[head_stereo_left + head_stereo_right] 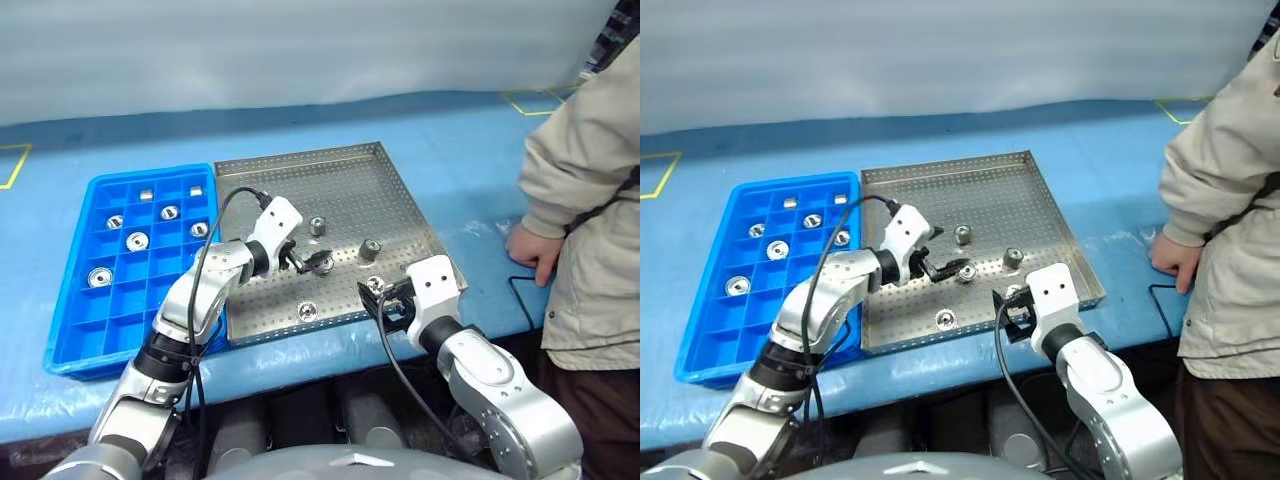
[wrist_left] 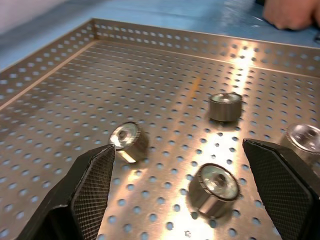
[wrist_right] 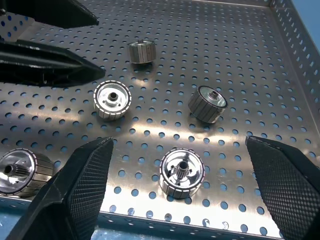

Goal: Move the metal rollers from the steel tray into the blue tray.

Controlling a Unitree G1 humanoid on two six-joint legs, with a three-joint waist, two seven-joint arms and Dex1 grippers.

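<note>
Progress: about seven small shiny metal rollers (image 1: 137,240) already sit in the bright blue gridded plastic tray (image 1: 70,330) | Left: five remain on the perforated steel tray (image 1: 400,190) on the worktop | My left hand (image 1: 306,262) released, empty, over one | My right hand (image 1: 385,303) released, empty, framing a near-rim roller.
</note>
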